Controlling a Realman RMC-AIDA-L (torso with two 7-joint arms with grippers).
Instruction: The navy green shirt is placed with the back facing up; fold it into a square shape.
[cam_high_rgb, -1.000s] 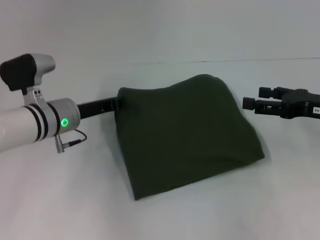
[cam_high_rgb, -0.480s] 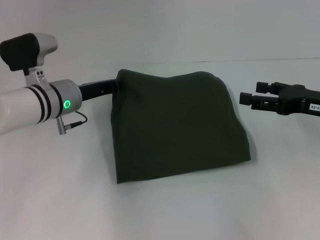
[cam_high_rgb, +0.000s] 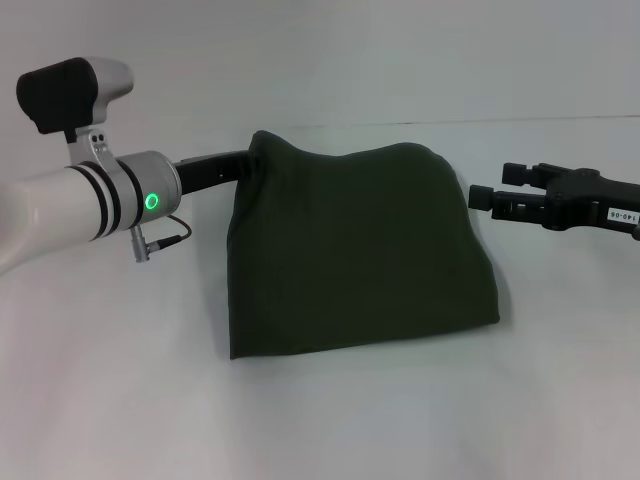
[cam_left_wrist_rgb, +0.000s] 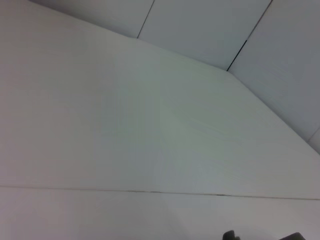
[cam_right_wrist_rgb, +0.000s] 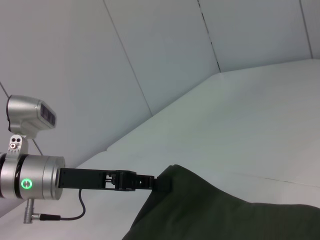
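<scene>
White and bare, the table top (cam_high_rgb: 330, 420) runs back to pale wall panels (cam_right_wrist_rgb: 165, 55) split by thin dark seams, and a fine dark joint line crosses the far part of the surface. On it, near the middle of the head view, lies the navy green shirt (cam_high_rgb: 365, 255), folded into a rough four-sided bundle with its plain side showing; its near edge rests flat on the table while its far left corner is lifted off the surface. The left gripper (cam_high_rgb: 250, 165) is pinched together on that raised corner, its fingers hidden in the cloth in the head view. The right wrist view also shows the black finger assembly (cam_right_wrist_rgb: 131, 181) running straight into the cloth's peak, and the grey camera housing (cam_right_wrist_rgb: 29, 115) above the silver wrist ring with its green light. The left wrist view shows almost only table and wall, with a dark scrap at one edge too small to identify. The left arm reaches in level from the left, white forearm low over the table, wrist extended toward the shirt. The right gripper (cam_high_rgb: 482, 197) hangs above the table just beside the shirt's far right corner, clear of the cloth, held horizontally and pointing toward the shirt; its fingers are apart.
</scene>
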